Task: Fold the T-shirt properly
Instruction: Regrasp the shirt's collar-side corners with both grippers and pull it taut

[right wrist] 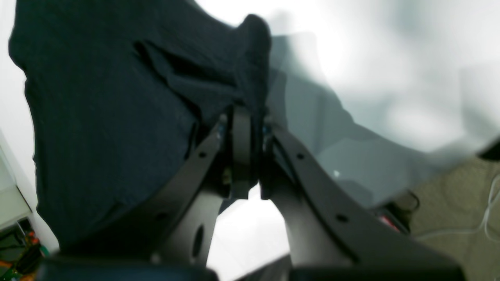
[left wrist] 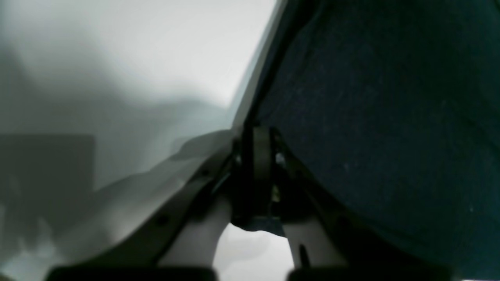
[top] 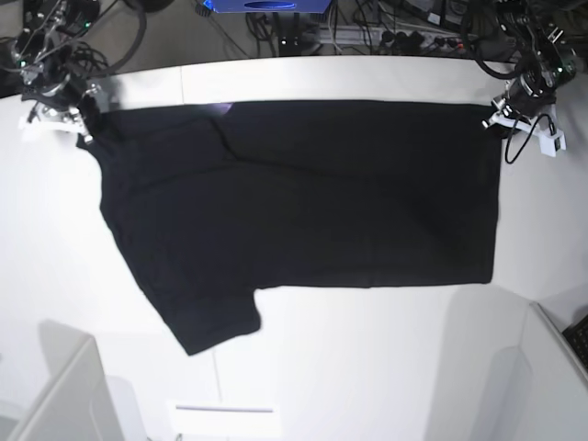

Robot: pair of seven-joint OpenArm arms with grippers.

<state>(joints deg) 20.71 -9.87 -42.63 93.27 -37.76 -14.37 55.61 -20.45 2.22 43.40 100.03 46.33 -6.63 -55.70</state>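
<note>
The black T-shirt (top: pixel 303 202) is spread plain side up across the white table (top: pixel 367 358), one short sleeve (top: pixel 216 322) pointing to the near left. In the base view my right gripper (top: pixel 88 125) pinches the shirt's far left corner, and my left gripper (top: pixel 497 117) pinches its far right corner. Seen from the left wrist, the left gripper (left wrist: pixel 258 130) is shut on the edge of the dark cloth (left wrist: pixel 383 117). The right wrist view shows the right gripper (right wrist: pixel 243 111) shut on a bunched fold of the cloth (right wrist: pixel 117 109).
Cables and electronics (top: pixel 413 28) crowd the table's far edge, with a blue object (top: pixel 266 5) at the top centre. White panels rise at the near left (top: pixel 55 386) and near right (top: pixel 556 358). A pale label (top: pixel 225 409) lies near the front edge.
</note>
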